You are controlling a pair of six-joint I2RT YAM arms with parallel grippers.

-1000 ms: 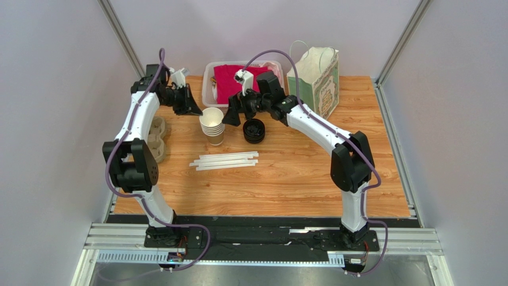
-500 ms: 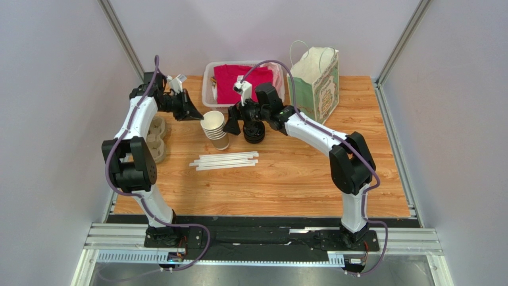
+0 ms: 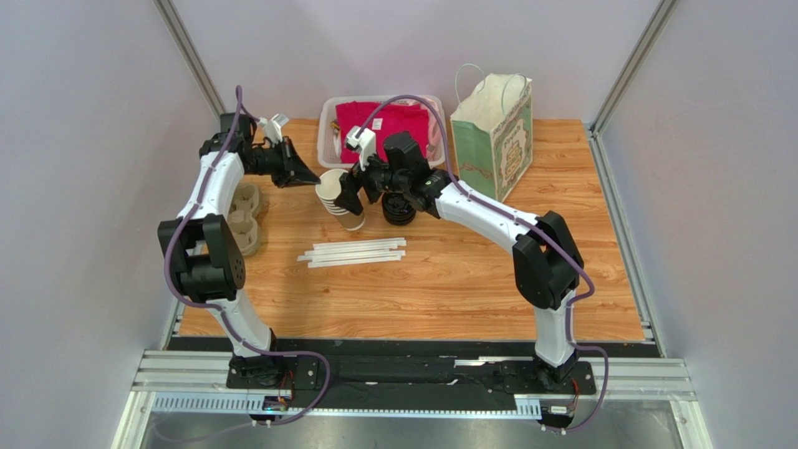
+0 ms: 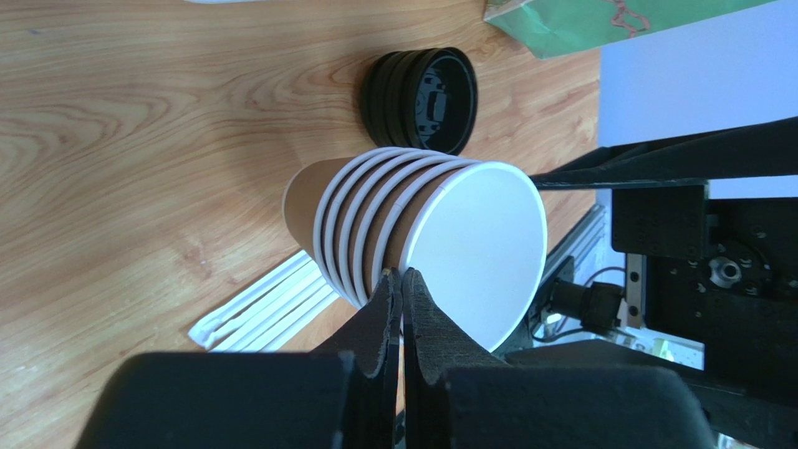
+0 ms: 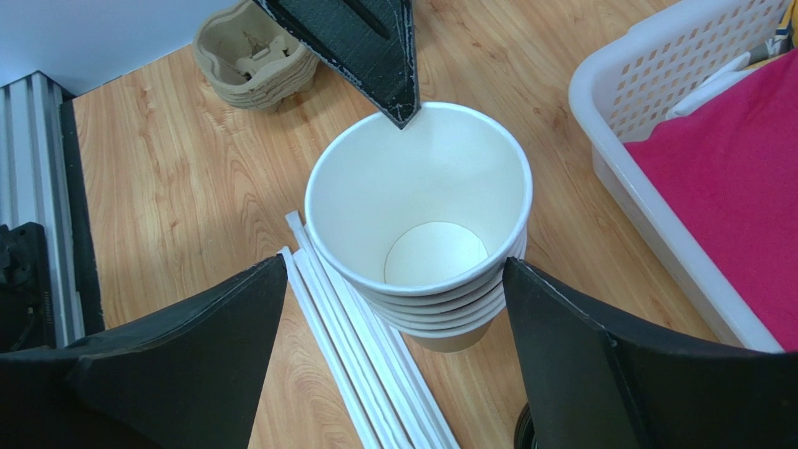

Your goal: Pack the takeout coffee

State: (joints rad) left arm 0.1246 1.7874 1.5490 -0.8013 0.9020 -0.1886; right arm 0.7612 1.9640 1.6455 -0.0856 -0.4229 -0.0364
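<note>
Right wrist view: the right claw point(image 5: 395, 267) stands spread either side of the cup stack point(image 5: 440, 323), not touching, likely ready to steady it. The left claw point(image 5: 401, 114), pressed together, touches the rim of the top cup point(image 5: 421, 187), which sits nested on the stack and is not yet separated or capped. Black lids point(image 4: 421, 94) lie beside.

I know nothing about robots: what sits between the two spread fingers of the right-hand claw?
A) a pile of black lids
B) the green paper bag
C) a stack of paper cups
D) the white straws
C: in the right wrist view, the stack of paper cups stands between the wide-apart fingers of the right gripper, while the black lids lie off to one side.
</note>
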